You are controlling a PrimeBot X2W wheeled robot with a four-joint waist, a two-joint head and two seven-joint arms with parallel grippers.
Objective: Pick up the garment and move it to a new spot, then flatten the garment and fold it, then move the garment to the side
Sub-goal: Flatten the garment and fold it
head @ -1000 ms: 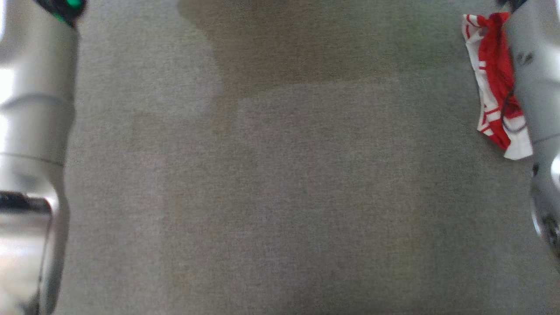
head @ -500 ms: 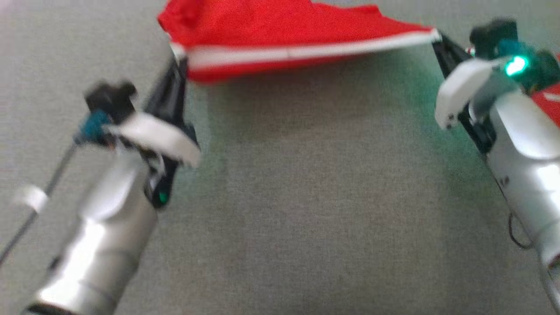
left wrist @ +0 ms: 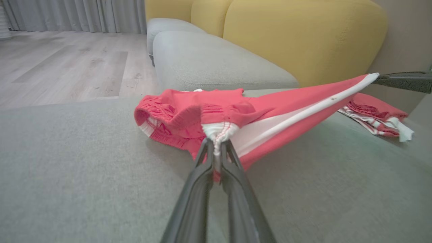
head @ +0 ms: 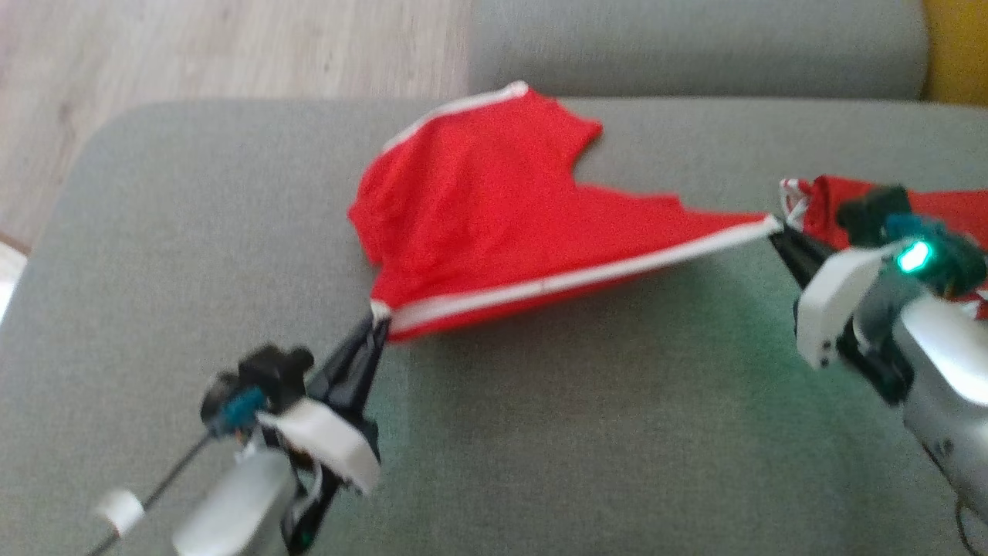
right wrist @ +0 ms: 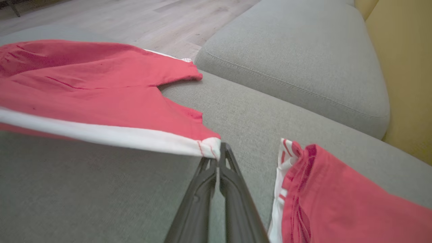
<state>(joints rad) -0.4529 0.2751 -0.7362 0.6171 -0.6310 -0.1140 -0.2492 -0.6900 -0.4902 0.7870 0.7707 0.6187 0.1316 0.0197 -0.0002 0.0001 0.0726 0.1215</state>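
A red garment point(head: 494, 208) with a white stripe, a pair of shorts, hangs stretched between my two grippers above the grey sofa seat point(head: 579, 432). My left gripper point(head: 376, 318) is shut on its elastic waistband corner point(left wrist: 217, 130). At the other end of the stripe, my right gripper point(head: 774, 228) is shut on the hem corner point(right wrist: 211, 148). The white stripe runs taut from one gripper to the other, and the far part of the garment point(right wrist: 84, 77) drapes onto the cushion. The right gripper's dark fingers point(left wrist: 401, 81) also show at the right edge of the left wrist view.
A second red and white cloth point(right wrist: 324, 199) lies bunched on the seat just right of my right gripper. Another grey cushion point(right wrist: 297, 57) sits behind, yellow back cushions point(left wrist: 297, 37) beyond it. Wooden floor point(head: 193, 54) lies past the seat's left edge.
The head camera has tilted up, so the whole picture shifted: the sofa edge and floor now show. Both grippers still hold the garment stretched, and more of it lies on the seat.
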